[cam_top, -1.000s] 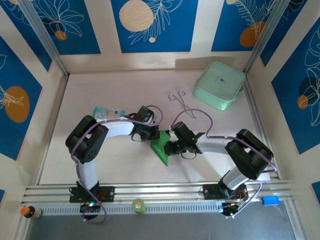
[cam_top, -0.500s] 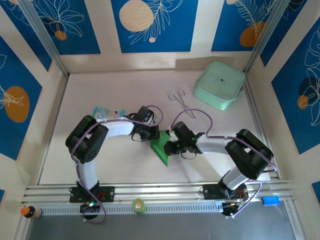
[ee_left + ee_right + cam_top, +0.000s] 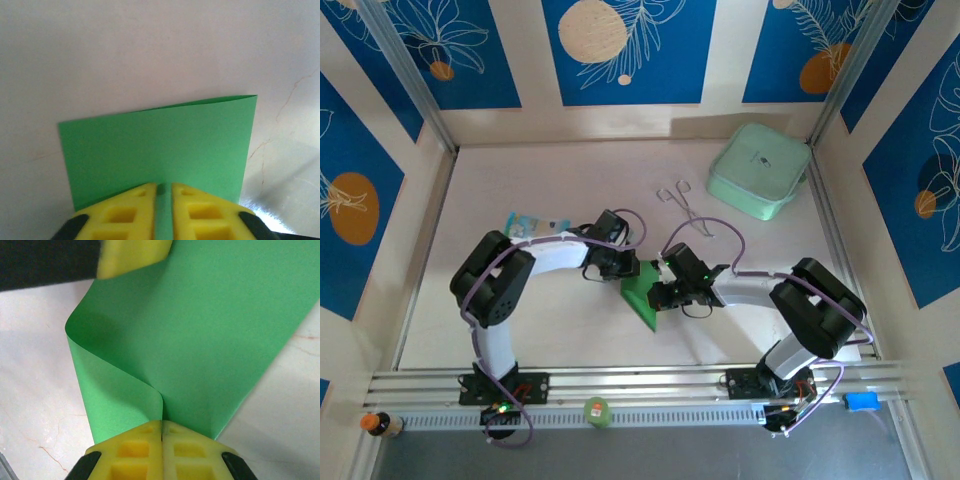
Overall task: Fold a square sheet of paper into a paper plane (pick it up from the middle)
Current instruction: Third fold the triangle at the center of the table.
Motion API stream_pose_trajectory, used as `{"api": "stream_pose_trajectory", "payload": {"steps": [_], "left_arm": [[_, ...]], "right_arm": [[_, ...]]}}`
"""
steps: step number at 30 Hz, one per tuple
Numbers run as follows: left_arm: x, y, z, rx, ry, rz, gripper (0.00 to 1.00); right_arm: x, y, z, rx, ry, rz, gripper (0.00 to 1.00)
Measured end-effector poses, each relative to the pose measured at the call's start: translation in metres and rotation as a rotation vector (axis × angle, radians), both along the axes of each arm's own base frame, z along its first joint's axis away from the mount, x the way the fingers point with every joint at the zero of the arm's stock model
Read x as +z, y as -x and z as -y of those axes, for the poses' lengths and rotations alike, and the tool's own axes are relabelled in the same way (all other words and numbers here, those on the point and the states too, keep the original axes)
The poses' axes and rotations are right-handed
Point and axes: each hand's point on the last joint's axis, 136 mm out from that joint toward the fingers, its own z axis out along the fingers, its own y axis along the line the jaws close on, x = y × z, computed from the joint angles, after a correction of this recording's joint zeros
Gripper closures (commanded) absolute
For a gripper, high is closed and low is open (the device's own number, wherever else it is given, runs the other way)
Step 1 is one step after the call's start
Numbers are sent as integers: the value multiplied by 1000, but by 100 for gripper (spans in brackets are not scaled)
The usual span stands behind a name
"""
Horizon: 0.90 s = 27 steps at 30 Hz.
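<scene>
Seen from above, the left arm (image 3: 492,285) climbs from its base toward 12 o'clock, bends at the elbow and lays its forearm toward 3 o'clock. The left gripper (image 3: 625,268) tips downward, its yellow fingers (image 3: 125,215) a narrow slit apart. The right arm (image 3: 815,315) mirrors it, forearm toward 9 o'clock. The right gripper (image 3: 660,295) is pressed closed, pinching the square sheet of paper (image 3: 200,340).

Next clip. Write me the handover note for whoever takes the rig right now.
Left pincer: jaws a slit apart over the edge of the thin bright-green square sheet of paper; grip unclear.
Right pincer: shut on a pinched ridge of the sheet.
Sheet: on the white table, between the two pincers, folded over.
Done: one fold-over visible.
Left: all further folds; no plane shape yet.
</scene>
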Motion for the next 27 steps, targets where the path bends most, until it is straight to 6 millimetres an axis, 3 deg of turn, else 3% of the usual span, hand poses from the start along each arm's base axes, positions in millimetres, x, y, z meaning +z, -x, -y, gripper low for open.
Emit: {"api": "stream_pose_trajectory", "payload": {"steps": [5,12,27], "left_arm": [[21,-2,-3,3,3,46,78],[58,2,-5,30,86,118,89],[40,53,-12,101,259,0,97]], "right_arm": [[0,0,0,0,0,0,100],[0,-1,-1,-6,-5,-1,100],[0,-7,2,-33,-11,-2,100]]}}
